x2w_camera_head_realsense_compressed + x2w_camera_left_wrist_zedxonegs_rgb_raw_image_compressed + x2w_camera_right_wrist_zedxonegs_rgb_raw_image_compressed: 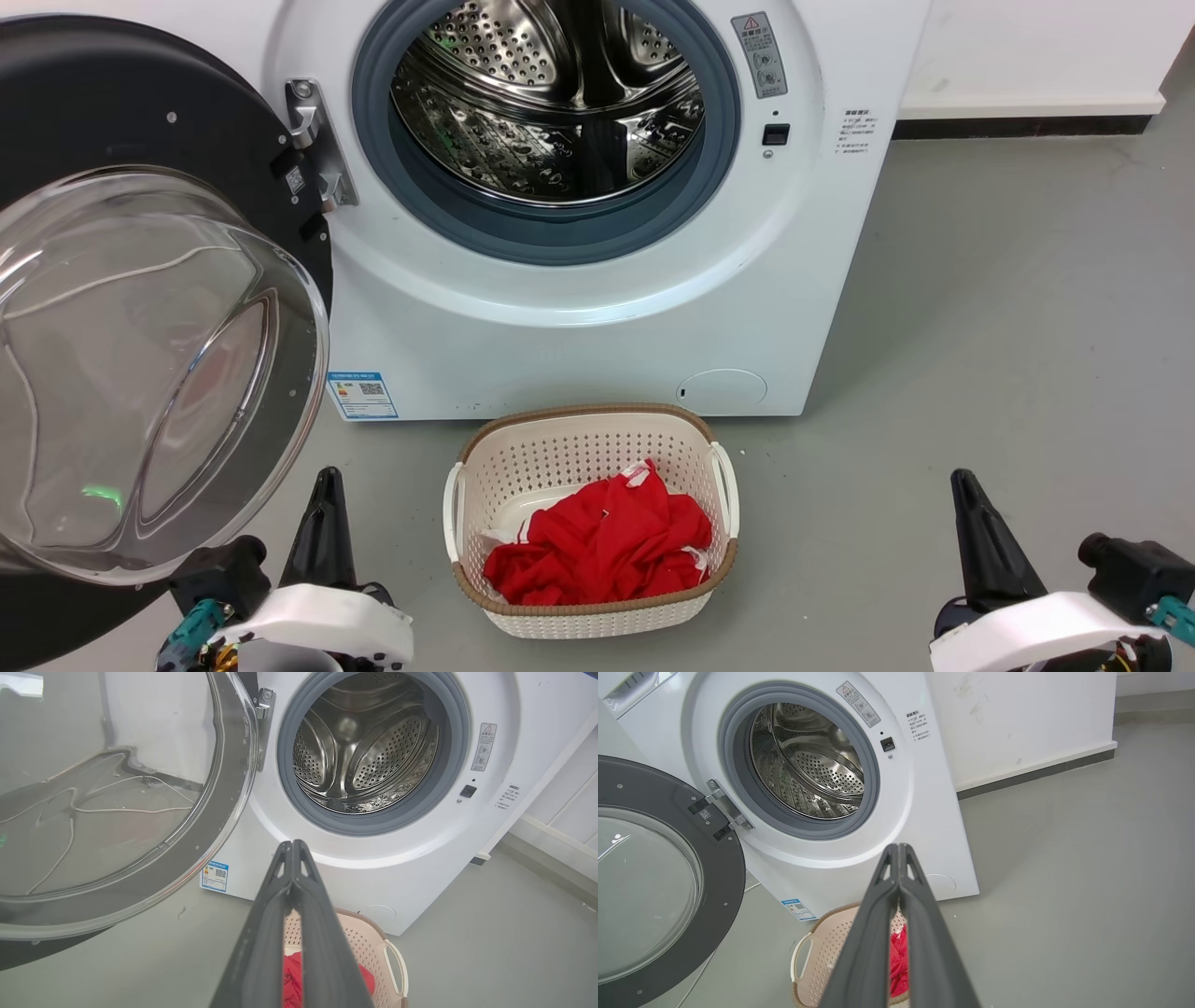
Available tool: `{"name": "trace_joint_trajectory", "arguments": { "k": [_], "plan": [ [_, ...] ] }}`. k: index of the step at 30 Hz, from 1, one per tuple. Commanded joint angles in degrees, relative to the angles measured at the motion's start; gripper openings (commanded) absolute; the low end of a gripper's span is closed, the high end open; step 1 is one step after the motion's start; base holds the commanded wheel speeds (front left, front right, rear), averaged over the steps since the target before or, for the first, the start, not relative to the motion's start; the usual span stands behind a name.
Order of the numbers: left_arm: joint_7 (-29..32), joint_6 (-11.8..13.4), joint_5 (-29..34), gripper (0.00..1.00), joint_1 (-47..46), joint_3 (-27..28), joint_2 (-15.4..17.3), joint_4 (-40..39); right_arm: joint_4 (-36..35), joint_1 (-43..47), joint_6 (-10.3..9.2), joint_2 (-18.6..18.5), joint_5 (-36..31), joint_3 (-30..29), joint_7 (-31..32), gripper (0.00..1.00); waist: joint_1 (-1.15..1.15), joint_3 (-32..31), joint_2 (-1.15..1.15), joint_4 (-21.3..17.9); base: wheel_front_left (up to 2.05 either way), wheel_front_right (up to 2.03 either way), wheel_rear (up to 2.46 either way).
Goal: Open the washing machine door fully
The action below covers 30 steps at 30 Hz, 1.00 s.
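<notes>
The washing machine [579, 308] is a white front loader with its steel drum [551, 103] exposed inside a grey gasket. Its door [140, 355], black-rimmed with a bulging clear glass bowl, stands swung wide to the left on a metal hinge [317, 140]; it also appears as the door [103, 812] and the door [654, 882] in the wrist views. My left gripper [329, 478] sits low just right of the door's lower edge, shut and empty, not touching it. My right gripper [962, 481] is shut and empty at the lower right, over bare floor. The left gripper [293, 843] and right gripper [898, 847] tips meet.
A cream laundry basket [467, 504] holding red cloth [602, 541] stands on the grey floor in front of the machine, between the two grippers. A white wall with a dark skirting [1027, 121] runs behind on the right. Open floor [1008, 327] lies right of the machine.
</notes>
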Motion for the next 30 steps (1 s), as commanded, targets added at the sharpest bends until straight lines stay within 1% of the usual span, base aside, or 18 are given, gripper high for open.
{"name": "trace_joint_trajectory", "arguments": {
  "k": [1, 5, 6, 7, 9, 10, 11, 12, 30],
  "plan": [
    [0.91, -0.90, -4.43, 0.00, -1.91, 0.62, 0.02, -0.52, -0.27, -2.08, -0.01, -0.55, 4.69, -0.26, 0.61, 0.00, 0.00, 0.01, 0.00, 0.03, 0.00, 0.00, 0.00],
    [1.85, -1.44, -8.39, 0.00, -2.11, 1.05, -0.10, -0.25, 0.17, -2.56, -0.01, -0.70, 8.78, -0.38, 1.23, 0.00, 0.00, 0.01, 0.00, 0.06, 0.00, 0.00, 0.00],
    [1.85, -1.44, -8.39, 0.00, -2.11, 1.05, -0.10, -0.25, 0.17, -2.56, -0.01, -0.70, 8.78, -0.38, 1.23, 0.00, 0.00, 0.01, 0.00, 0.06, 0.00, 0.00, 0.00],
    [2.31, -1.69, -10.31, 0.00, -2.23, 1.26, -0.16, -0.10, 0.38, -2.76, -0.01, -0.76, 10.76, -0.45, 1.55, 0.00, 0.00, 0.02, 0.00, 0.07, 0.00, 0.00, 0.00],
    [2.78, -1.95, -12.18, 0.00, -2.35, 1.46, -0.23, 0.04, 0.59, -2.94, -0.01, -0.83, 12.69, -0.52, 1.84, 0.00, 0.00, 0.02, 0.00, 0.09, 0.00, 0.00, 0.00],
    [2.78, -1.95, -12.18, 0.00, -2.35, 1.46, -0.23, 0.04, 0.59, -2.94, -0.01, -0.83, 12.69, -0.52, 1.84, 0.00, 0.00, 0.02, 0.00, 0.09, 0.00, 0.00, 0.00],
    [3.66, -2.47, -15.78, 0.00, -2.61, 1.85, -0.34, 0.33, 1.00, -3.39, -0.01, -0.93, 16.39, -0.67, 2.45, 0.00, 0.00, 0.03, 0.00, 0.12, 0.00, 0.00, 0.00],
    [3.87, -2.58, -16.67, 0.00, -2.67, 1.95, -0.36, 0.40, 1.09, -3.49, -0.01, -0.96, 17.30, -0.71, 2.61, 0.00, 0.00, 0.03, 0.00, 0.12, 0.00, 0.00, 0.00],
    [7.27, -4.47, -30.20, 0.00, -3.54, 3.52, -0.78, 1.51, 2.60, -4.95, -0.01, -1.22, 31.08, -1.45, 5.03, 0.00, 0.00, 0.06, 0.00, 0.25, 0.00, 0.00, 0.00]
  ]
}}
